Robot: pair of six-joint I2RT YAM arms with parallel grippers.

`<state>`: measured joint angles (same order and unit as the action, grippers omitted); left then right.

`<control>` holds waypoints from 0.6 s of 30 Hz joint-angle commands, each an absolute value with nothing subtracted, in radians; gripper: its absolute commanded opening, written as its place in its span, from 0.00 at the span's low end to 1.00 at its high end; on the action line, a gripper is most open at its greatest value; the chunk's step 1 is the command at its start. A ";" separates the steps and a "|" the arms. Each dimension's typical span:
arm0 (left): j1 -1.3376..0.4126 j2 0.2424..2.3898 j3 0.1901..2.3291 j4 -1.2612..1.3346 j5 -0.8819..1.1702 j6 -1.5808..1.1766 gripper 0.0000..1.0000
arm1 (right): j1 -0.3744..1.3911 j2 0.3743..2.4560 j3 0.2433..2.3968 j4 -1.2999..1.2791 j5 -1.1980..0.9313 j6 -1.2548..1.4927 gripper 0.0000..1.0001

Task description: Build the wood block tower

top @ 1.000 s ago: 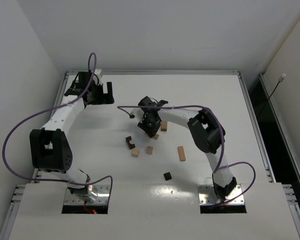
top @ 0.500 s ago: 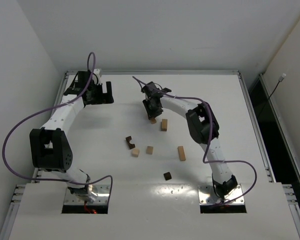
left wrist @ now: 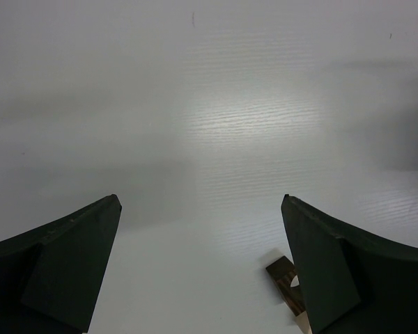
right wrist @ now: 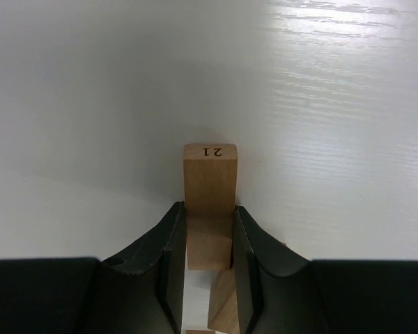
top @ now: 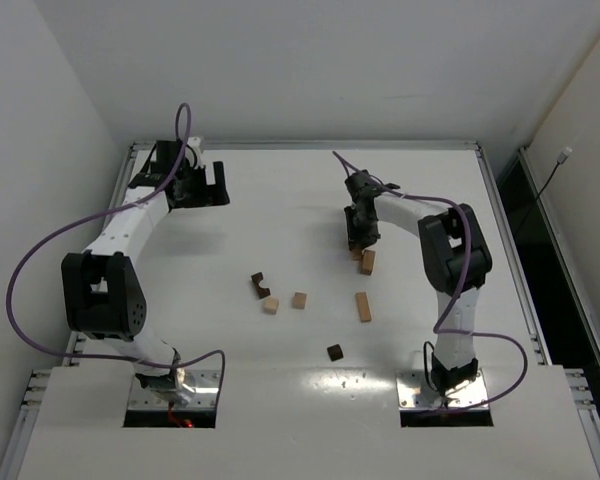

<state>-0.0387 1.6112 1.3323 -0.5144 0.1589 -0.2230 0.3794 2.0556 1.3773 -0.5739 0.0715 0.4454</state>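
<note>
No stack stands; the wooden blocks lie scattered on the white table [top: 310,190]. My right gripper [top: 358,240] is shut on a light tan cuboid marked "21" [right wrist: 209,182], held low over the table right of centre. Another tan block [top: 367,262] lies just beside it and shows under the fingers in the right wrist view [right wrist: 223,309]. A dark brown notched block [top: 259,285], two tan cubes [top: 270,305] [top: 299,300], a tan cuboid [top: 363,306] and a dark brown cube [top: 334,352] lie nearer the front. My left gripper [top: 212,185] is open and empty at the far left.
In the left wrist view a dark brown block [left wrist: 284,275] lies partly behind the right finger [left wrist: 341,278]. Raised metal rails edge the table [top: 495,200]. White walls stand behind and at the left.
My right gripper swung from the table's middle to the back and then right, carrying the tan cuboid. The tan block beside it now lies further right. The left arm has not moved.
</note>
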 commanded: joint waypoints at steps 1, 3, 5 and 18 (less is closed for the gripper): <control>-0.029 1.617 1.378 -0.492 0.181 -0.241 1.00 | 0.359 2.028 1.373 -0.589 0.092 0.468 0.00; -0.029 1.617 1.378 -0.492 0.172 -0.241 1.00 | 0.376 2.028 1.411 -0.598 0.080 0.468 0.00; -0.029 1.617 1.378 -0.492 0.172 -0.241 1.00 | 0.411 2.065 1.475 -0.609 0.065 0.457 0.00; -0.029 1.608 1.368 -0.502 0.150 -0.241 1.00 | 0.512 2.227 1.672 -0.678 0.066 0.554 0.00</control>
